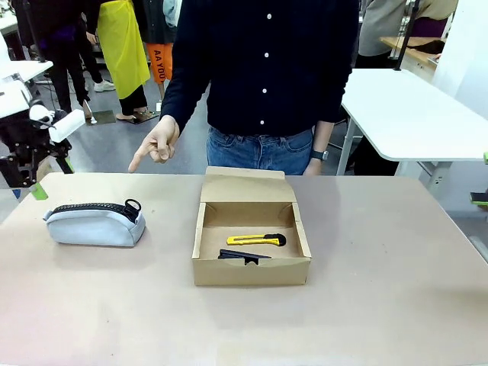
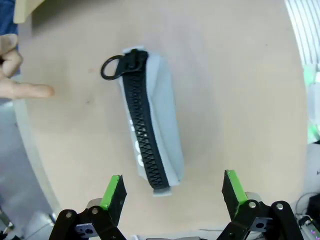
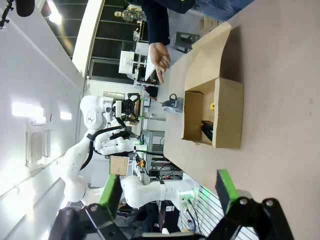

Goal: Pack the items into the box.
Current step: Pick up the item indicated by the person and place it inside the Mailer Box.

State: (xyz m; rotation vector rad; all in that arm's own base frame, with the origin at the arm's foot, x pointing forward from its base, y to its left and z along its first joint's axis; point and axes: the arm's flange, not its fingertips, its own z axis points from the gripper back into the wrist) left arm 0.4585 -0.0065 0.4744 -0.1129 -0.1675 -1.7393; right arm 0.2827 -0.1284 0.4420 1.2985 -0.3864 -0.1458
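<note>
One grey pouch (image 2: 162, 115) lies mid-frame before our open left pincer (image 2: 173, 180); we judge it soft, light, best pinched across its middle.

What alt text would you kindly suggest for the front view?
A shallow brown cardboard box, lid open, holds a yellow-and-black utility knife and a small black stapler; a light grey fabric pouch lies left of it, near a person's pointing hand.
</note>
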